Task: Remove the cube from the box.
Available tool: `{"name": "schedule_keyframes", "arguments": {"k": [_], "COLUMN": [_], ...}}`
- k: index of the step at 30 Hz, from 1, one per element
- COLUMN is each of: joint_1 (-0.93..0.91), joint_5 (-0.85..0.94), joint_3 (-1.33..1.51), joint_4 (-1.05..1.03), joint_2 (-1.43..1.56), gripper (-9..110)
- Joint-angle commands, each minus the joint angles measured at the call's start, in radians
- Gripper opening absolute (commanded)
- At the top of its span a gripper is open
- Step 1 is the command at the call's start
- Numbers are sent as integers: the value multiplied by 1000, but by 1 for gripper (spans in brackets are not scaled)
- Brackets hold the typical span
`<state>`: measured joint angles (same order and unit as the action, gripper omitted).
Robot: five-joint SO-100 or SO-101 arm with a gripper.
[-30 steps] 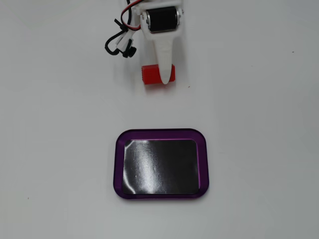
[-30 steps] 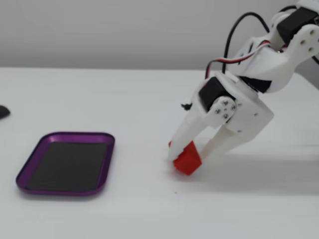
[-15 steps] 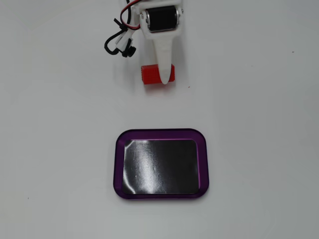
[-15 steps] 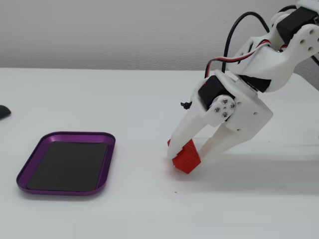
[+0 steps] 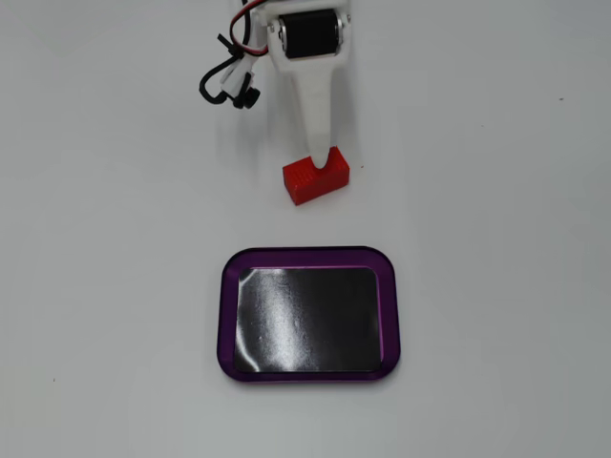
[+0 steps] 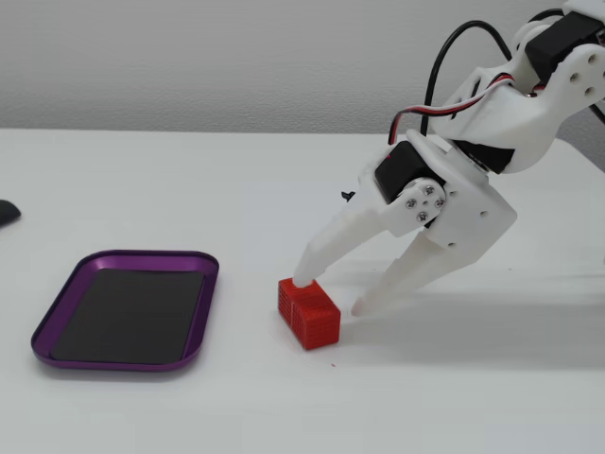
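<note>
The red cube [image 5: 316,178] lies on the white table, outside the box and just beyond its far rim; in the other fixed view [image 6: 309,312] it lies to the right of the box. The purple-rimmed box [image 5: 310,256] [image 6: 123,256] has a shiny black floor with nothing on it. My white gripper [image 5: 322,156] [image 6: 332,293] is open and reaches down at the cube. One fingertip [image 6: 304,278] touches the cube's far top edge. The other fingertip [image 6: 360,306] rests near the table just right of the cube. The cube is not held.
Black and red cables [image 5: 229,86] hang beside the arm's wrist motor [image 5: 310,34]. A dark object [image 6: 6,212] pokes in at the left edge of the side fixed view. A grey wall stands behind the table.
</note>
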<state>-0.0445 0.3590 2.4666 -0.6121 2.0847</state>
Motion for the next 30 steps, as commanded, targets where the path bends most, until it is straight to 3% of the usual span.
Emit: {"name": "schedule_keyframes", "arguments": {"k": [1,10,20,26,30], "joint_1": [2,-167,-216,-216,-216], "joint_5": [-2,-51,-54,-61,-160], "joint_3": [-8,-120,-135,84,233], "joint_4": [0,-149,-370,-388,-400], "joint_2": [29,152,792,1172,1281], "gripper": [19,19,19,19,19]}}
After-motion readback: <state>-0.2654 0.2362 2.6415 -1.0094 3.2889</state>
